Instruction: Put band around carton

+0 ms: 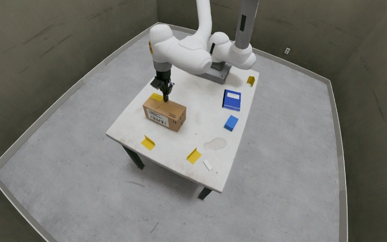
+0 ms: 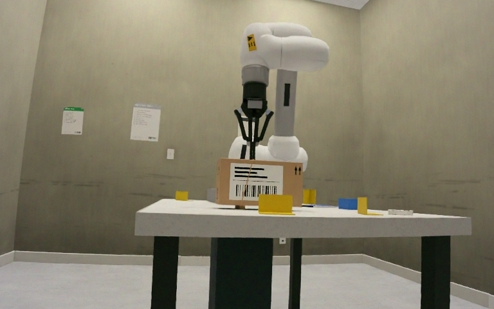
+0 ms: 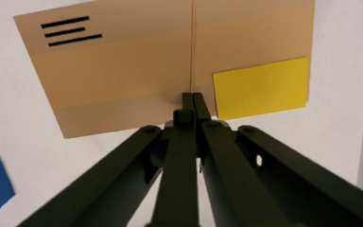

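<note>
A brown carton (image 1: 171, 111) (image 2: 292, 182) (image 3: 118, 80) with a barcode label stands on the white table (image 1: 199, 94) (image 2: 218, 218) near its left side. A thin tan band (image 2: 247, 180) (image 3: 192, 47) runs over the carton's top and slants down its label face. A yellow corner guard (image 1: 156, 97) (image 3: 260, 87) lies flat on the carton's top at the far left corner, beside the band, not under it. My gripper (image 1: 165, 100) (image 2: 251, 156) (image 3: 191, 106) points straight down at the carton's rear top edge. Its fingers are shut together on the band where it ends at the fingertips.
Yellow angle markers (image 1: 147, 142) (image 1: 194, 155) (image 1: 250, 80) stand near the table's edges. A blue book (image 1: 231, 100), a blue block (image 1: 231, 122) and a small white piece (image 1: 207, 164) lie on the right half. The arm's base (image 1: 216, 72) is at the back.
</note>
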You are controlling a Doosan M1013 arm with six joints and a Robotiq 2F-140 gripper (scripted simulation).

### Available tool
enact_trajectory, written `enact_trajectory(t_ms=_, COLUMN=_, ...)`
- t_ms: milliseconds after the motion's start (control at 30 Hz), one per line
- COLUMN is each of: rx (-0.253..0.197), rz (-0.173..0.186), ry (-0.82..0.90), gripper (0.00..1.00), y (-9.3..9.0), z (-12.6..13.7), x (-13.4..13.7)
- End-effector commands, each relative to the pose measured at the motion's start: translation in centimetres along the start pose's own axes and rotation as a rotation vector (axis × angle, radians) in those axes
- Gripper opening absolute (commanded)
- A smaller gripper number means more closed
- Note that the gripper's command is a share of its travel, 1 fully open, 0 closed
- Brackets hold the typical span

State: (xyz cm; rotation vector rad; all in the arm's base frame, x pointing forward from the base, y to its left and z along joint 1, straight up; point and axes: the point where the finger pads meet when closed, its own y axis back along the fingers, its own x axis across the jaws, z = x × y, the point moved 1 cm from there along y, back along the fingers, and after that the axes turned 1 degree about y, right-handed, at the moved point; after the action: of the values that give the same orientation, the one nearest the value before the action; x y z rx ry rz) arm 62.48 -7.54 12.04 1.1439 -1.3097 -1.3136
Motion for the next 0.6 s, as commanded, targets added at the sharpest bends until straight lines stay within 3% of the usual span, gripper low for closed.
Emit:
enact_trajectory(t_ms=0, rx=0.001, rz=0.0, ry=0.0, gripper=0.1, y=0.07, z=-0.04, x=-0.01)
enact_trajectory(t_ms=567, rx=0.001, rz=0.0, ry=0.0, gripper=0.1, y=1.0, z=-0.04, x=-0.01)
